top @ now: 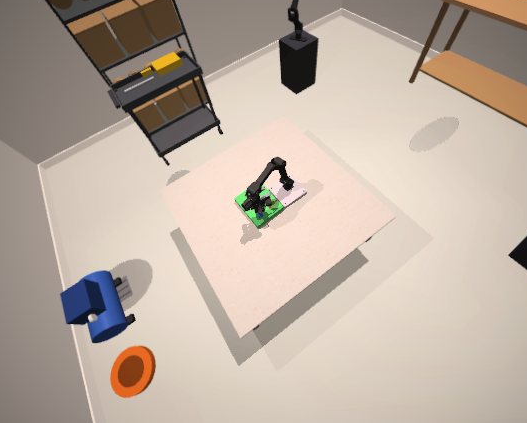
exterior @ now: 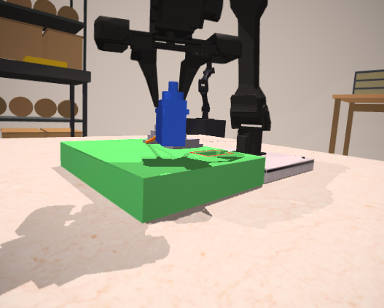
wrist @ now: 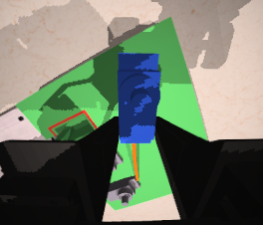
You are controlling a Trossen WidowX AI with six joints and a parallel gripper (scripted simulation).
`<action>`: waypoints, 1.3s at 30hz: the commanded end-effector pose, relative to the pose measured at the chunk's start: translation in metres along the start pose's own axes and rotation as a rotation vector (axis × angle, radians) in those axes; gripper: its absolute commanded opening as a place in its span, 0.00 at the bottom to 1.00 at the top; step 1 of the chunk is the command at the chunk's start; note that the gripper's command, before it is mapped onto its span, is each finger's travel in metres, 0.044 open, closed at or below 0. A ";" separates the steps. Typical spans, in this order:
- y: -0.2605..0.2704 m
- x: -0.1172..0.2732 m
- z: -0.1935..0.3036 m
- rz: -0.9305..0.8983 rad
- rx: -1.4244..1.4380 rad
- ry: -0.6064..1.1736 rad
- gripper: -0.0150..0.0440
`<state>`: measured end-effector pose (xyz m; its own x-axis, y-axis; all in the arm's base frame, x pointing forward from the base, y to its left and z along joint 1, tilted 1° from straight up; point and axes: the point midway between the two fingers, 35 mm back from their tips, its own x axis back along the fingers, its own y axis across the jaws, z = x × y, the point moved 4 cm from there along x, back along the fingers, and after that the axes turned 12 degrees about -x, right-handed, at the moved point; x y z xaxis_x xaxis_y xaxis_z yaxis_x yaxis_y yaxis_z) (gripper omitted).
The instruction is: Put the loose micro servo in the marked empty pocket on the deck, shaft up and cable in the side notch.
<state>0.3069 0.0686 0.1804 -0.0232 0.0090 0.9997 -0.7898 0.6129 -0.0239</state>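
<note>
exterior view: arm bent over deck (exterior: 132, 168), claw (exterior: 170, 103) clamped on upright servo (exterior: 170, 117)

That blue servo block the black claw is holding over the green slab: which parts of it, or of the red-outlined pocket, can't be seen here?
- Blue servo block: its underside, hidden by its own body in the exterior and wrist views.
- Red-outlined pocket: its depth and side notch, dark with shadow in the wrist view.
- Black claw: too small in the top view.
</note>
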 end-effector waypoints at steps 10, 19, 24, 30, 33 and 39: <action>0.003 0.003 0.004 0.008 0.000 -0.006 0.25; 0.006 0.003 0.007 0.007 0.000 -0.006 0.25; 0.008 0.003 0.009 0.007 0.000 -0.006 0.25; 0.009 0.003 0.011 0.007 0.000 -0.006 0.25; 0.010 0.003 0.012 0.007 0.000 -0.006 0.25; 0.012 0.003 0.014 0.007 0.000 -0.005 0.25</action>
<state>0.2909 0.0656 0.1787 -0.0148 0.0109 0.9998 -0.7914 0.6110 -0.0184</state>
